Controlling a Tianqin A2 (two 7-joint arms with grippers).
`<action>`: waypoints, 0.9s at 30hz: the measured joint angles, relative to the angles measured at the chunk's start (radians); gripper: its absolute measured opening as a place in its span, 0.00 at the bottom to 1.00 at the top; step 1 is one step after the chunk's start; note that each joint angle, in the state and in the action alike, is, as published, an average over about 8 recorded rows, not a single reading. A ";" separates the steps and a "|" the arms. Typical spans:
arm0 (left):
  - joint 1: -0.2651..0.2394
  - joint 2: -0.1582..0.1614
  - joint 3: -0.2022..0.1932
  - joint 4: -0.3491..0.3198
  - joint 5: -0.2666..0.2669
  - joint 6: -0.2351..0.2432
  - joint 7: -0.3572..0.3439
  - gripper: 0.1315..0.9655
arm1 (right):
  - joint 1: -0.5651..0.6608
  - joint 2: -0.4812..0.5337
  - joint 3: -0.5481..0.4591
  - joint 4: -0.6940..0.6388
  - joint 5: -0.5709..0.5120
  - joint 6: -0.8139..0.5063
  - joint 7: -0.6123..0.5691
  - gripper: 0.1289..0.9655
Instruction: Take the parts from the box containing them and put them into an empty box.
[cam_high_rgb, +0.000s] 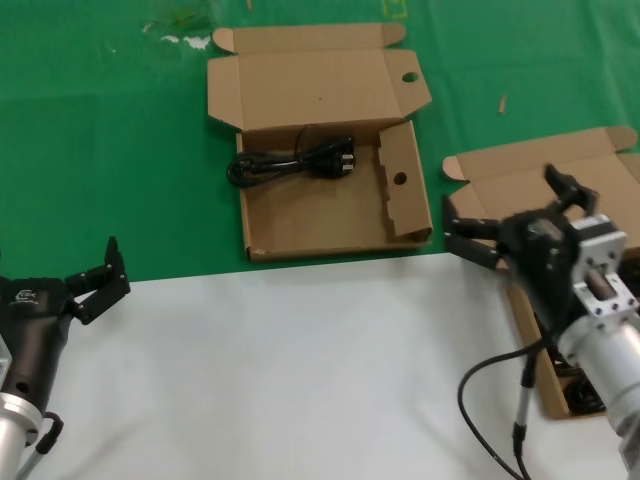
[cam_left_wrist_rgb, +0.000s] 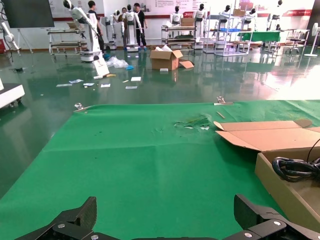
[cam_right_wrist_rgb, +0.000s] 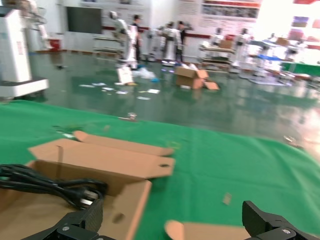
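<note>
The box with round holes in its lid and side flap (cam_high_rgb: 325, 95) lies open on the green cloth; one coiled black cable with its plug (cam_high_rgb: 295, 162) rests inside near the hinge. The plain-lidded box (cam_high_rgb: 530, 175) sits at the right, largely hidden behind my right arm, with black cables (cam_high_rgb: 585, 392) showing at its near end. My right gripper (cam_high_rgb: 505, 215) is open and empty above that box's left side. My left gripper (cam_high_rgb: 95, 280) is open and empty at the left, on the border of cloth and white surface. The left wrist view shows the holed box (cam_left_wrist_rgb: 280, 190), its cable (cam_left_wrist_rgb: 295, 167) and the left gripper (cam_left_wrist_rgb: 167, 220). In the right wrist view are the right gripper (cam_right_wrist_rgb: 172, 222), the holed box (cam_right_wrist_rgb: 125, 200) and its cable (cam_right_wrist_rgb: 50, 184).
A white table surface (cam_high_rgb: 300, 370) covers the near half, green cloth (cam_high_rgb: 120, 150) the far half. The right arm's grey body hangs over the right box, its black hose over the white surface left of it. Small scraps (cam_high_rgb: 185, 40) lie on the cloth at the back left.
</note>
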 joint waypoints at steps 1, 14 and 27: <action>0.000 0.000 0.000 0.000 0.000 0.000 0.000 1.00 | -0.013 -0.001 0.007 0.007 0.011 0.011 -0.002 1.00; 0.000 0.000 0.000 0.000 0.000 0.000 0.000 1.00 | -0.068 -0.004 0.038 0.034 0.057 0.058 -0.009 1.00; 0.000 0.000 0.000 0.000 0.000 0.000 0.000 1.00 | -0.068 -0.004 0.038 0.034 0.057 0.058 -0.009 1.00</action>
